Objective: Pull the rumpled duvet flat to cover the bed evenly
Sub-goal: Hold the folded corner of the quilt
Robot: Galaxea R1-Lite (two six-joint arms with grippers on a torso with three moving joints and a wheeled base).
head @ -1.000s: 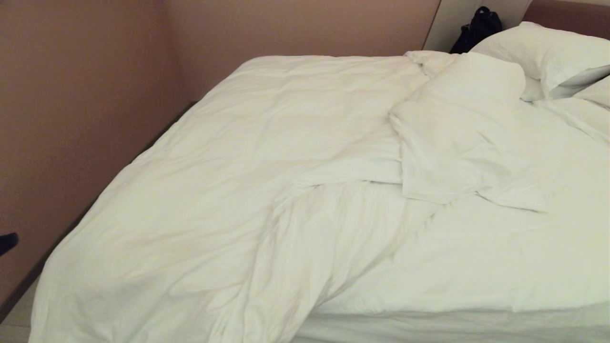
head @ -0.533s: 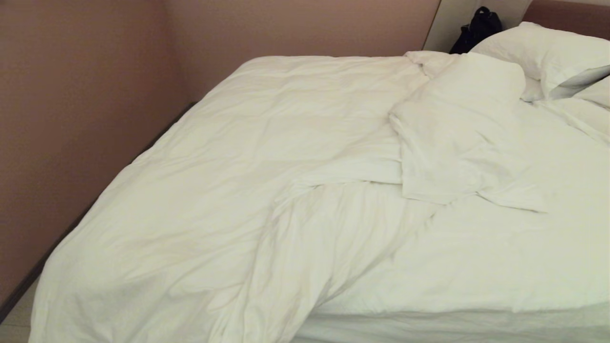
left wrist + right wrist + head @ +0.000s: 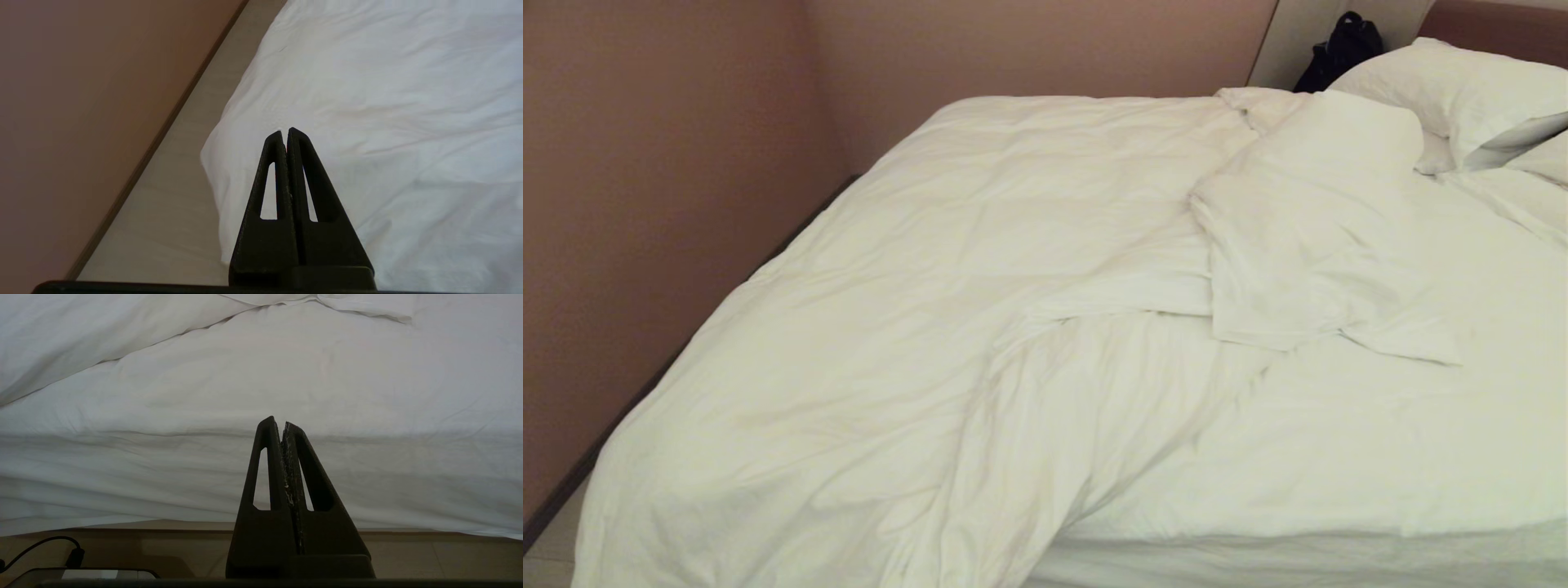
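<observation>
covering the wide low bed [image 3: 286, 535] from its left edge, the thick rumpled white duvet [image 3: 915, 327] bunches toward the right. the left gripper [image 3: 286, 132], pinched together and empty, hangs over the duvet's near-left corner; the right gripper [image 3: 282, 422], likewise closed, faces the bed's near side.

The dark tip that poked in at the left edge of the head view a second ago, down by the wall, is gone; it had already slipped out of sight half a second back, and no arm shows there now
</observation>
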